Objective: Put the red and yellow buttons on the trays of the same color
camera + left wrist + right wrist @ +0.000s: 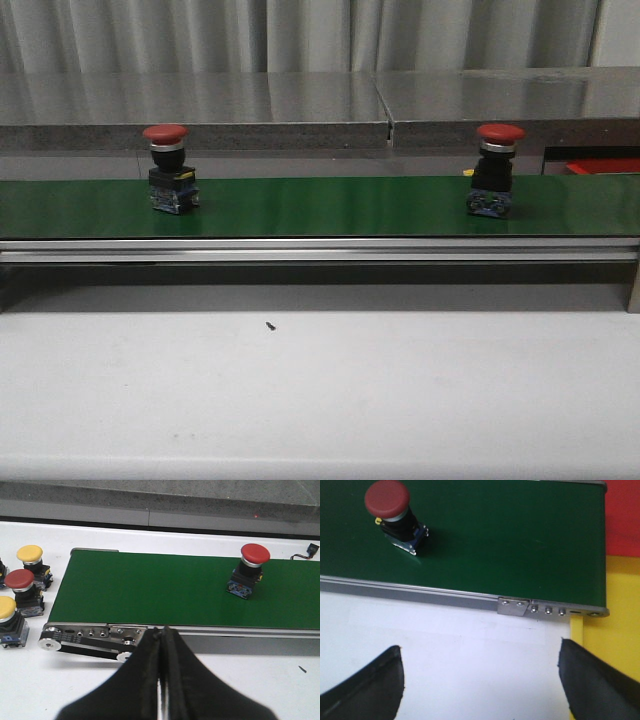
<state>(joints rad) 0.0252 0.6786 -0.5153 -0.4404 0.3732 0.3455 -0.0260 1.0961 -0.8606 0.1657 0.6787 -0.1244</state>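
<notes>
Trays: red tray, yellow tray hold no visible buttons.

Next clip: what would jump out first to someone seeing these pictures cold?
Two red buttons standing upright on the green conveyor belt: the left red button and the right red button, far apart. In the left wrist view, spare yellow and red buttons wait on the white table off the belt's end. In the right wrist view, the red tray and yellow tray sit past the belt's other end.
</notes>
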